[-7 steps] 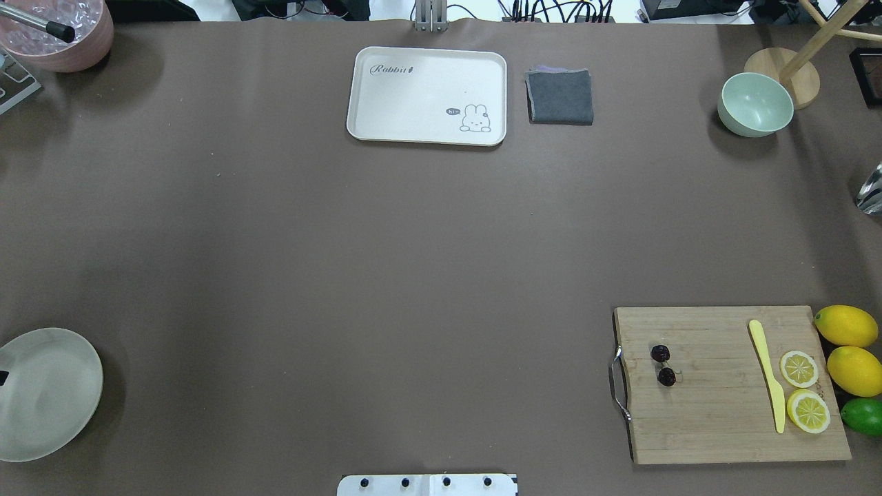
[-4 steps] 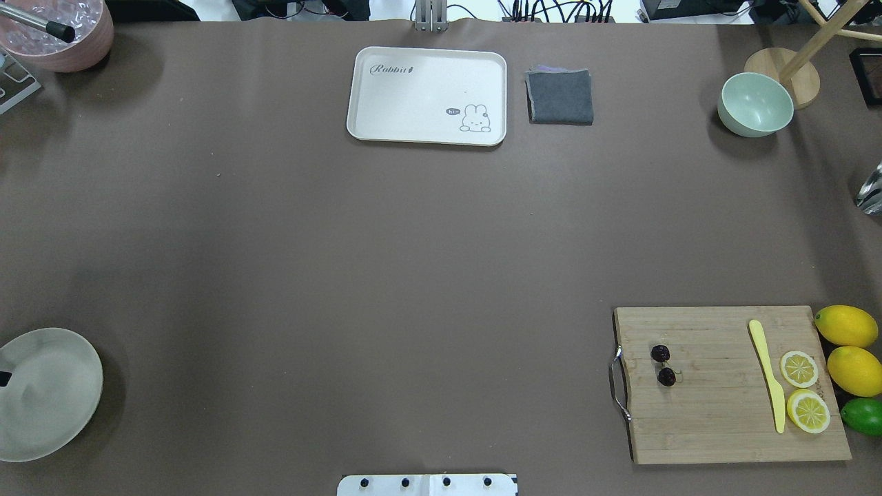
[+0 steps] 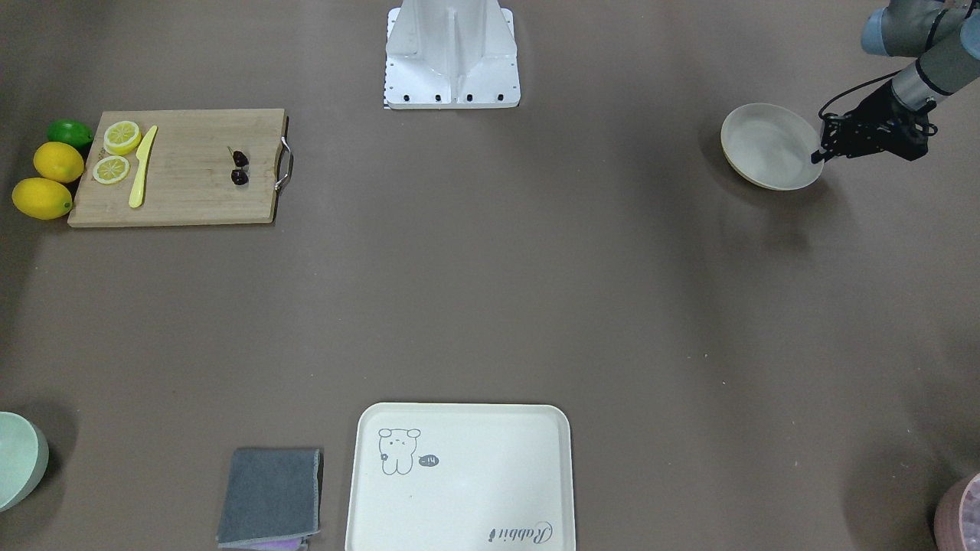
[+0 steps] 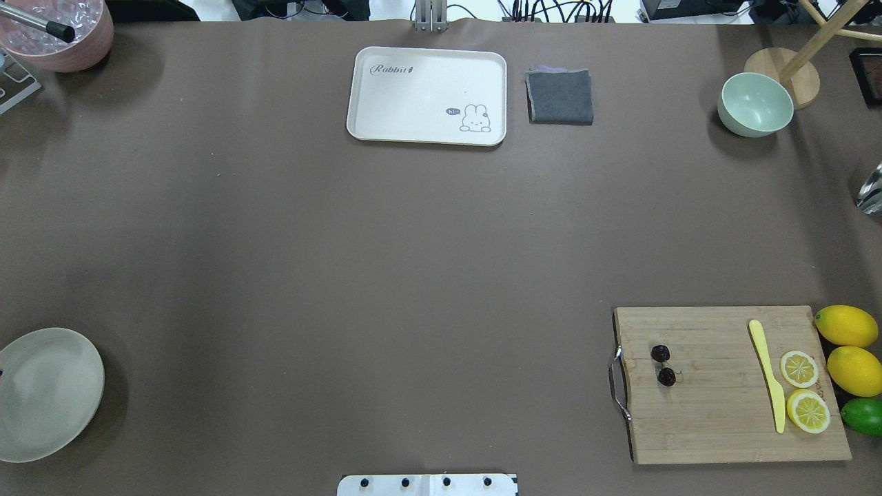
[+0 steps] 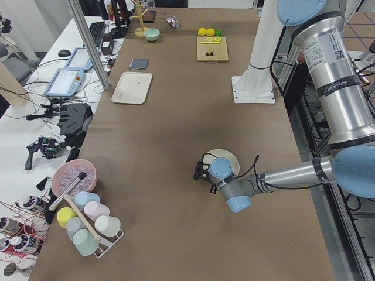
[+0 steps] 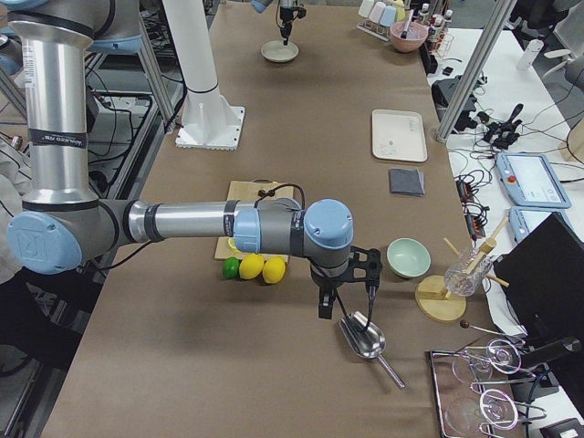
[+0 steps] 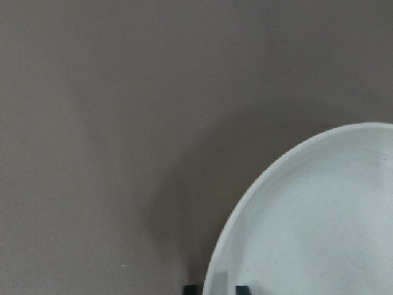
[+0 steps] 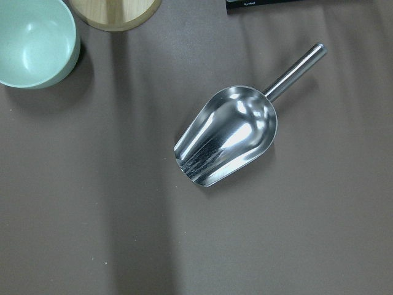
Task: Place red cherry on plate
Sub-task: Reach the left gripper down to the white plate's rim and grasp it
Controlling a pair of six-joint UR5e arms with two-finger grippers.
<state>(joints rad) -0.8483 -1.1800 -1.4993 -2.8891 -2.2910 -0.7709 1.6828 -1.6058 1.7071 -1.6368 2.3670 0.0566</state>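
The red cherry (image 4: pixel 663 365), a pair of tiny dark fruits, lies on the wooden cutting board (image 4: pixel 716 413) near its metal handle, also seen in the front-facing view (image 3: pixel 239 168). The round cream plate (image 4: pixel 41 399) sits at the table's left edge (image 3: pixel 766 149). My left gripper (image 3: pixel 818 157) is at the plate's outer rim, and in the left wrist view its fingertips (image 7: pixel 190 287) straddle that rim (image 7: pixel 319 215), shut on it. My right gripper (image 6: pixel 345 306) hangs far from the cherry over a metal scoop (image 8: pixel 227 135); it is open.
On the board lie a yellow knife (image 4: pixel 768 382) and two lemon slices (image 4: pixel 799 368). Two lemons (image 4: pixel 846 325) and a lime (image 4: pixel 863 416) sit beside it. At the far side are a cream tray (image 4: pixel 427 95), grey cloth (image 4: pixel 559 96), green bowl (image 4: pixel 755 103) and pink bowl (image 4: pixel 58 31).
The dark fingertip seen over the plate at the overhead view's left edge has slipped out of view. The plate has shifted very slightly to the right.
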